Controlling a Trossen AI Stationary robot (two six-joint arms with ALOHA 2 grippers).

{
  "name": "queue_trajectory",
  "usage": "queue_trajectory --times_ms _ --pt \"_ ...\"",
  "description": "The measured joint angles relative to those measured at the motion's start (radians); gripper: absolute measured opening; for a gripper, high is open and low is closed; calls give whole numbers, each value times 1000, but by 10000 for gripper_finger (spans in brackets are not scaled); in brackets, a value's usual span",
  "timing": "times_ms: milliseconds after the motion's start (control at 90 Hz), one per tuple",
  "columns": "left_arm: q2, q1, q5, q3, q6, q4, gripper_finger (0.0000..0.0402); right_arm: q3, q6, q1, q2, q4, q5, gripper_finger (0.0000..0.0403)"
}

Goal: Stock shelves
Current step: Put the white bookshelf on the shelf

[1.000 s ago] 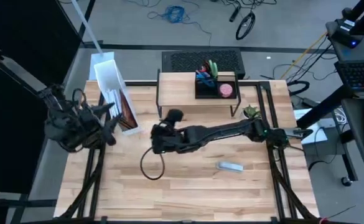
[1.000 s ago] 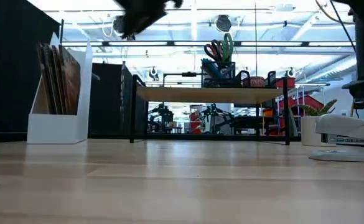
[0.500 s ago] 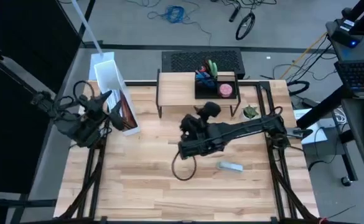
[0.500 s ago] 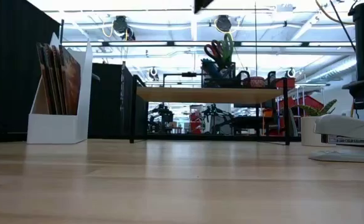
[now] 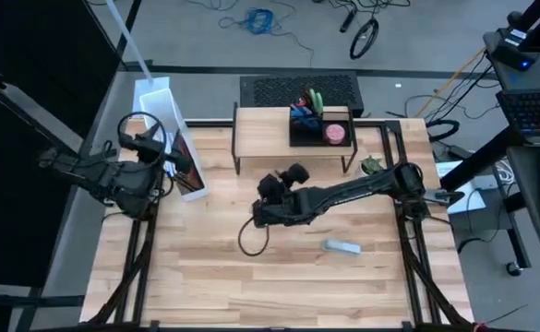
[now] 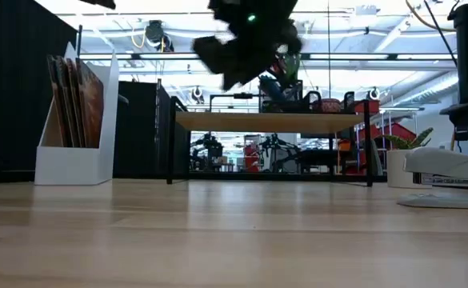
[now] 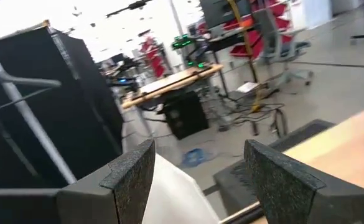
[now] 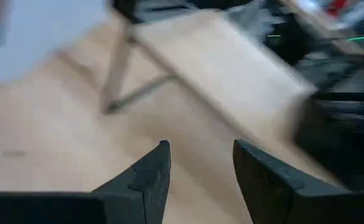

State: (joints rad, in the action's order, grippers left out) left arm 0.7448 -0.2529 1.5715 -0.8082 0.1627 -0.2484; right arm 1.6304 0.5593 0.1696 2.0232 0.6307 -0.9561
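arms: two, dark, jointed | cables: black loops at each wrist | right claw [image 8: 197,177]: matte black wedge fingers | left claw [image 7: 200,180]: same, grainy-textured

No legible text, label, brand, number or sign anywhere in view

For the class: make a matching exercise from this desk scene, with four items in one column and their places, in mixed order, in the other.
Items:
1. magazine file box
2. black organizer tray
3. stapler
4. small potted plant

Places:
A. on the shelves, right part
B. table's back left corner
C. on the table top, front right
D. on the table, right of the shelves

Pairs: 1-B, 2-A, 3-C, 4-D
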Motion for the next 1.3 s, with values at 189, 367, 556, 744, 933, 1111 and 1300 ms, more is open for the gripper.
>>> queue_trajectory --times_ms 189,367,556,744,933,1111,1300 --pt "1 118 -1 0 1 1 233 -137 -164 -21 0 -452 260 155" --pt "5 242 -134 0 -69 3 233 -175 -234 -27 0 -552 424 155" --pt "4 402 -359 0 -209 -86 233 -175 -324 -18 0 -551 488 155" --pt "47 483 -456 -2 -577 -457 233 -175 -373 -6 0 -537 491 155" --pt "53 454 -537 -9 -856 -641 233 -175 -407 2 0 -523 491 155" --pt "36 405 -635 -70 -863 -627 233 -175 -441 3 0 -522 491 155" --pt "38 350 -647 -141 -852 -663 233 -175 -444 3 0 -521 492 155"
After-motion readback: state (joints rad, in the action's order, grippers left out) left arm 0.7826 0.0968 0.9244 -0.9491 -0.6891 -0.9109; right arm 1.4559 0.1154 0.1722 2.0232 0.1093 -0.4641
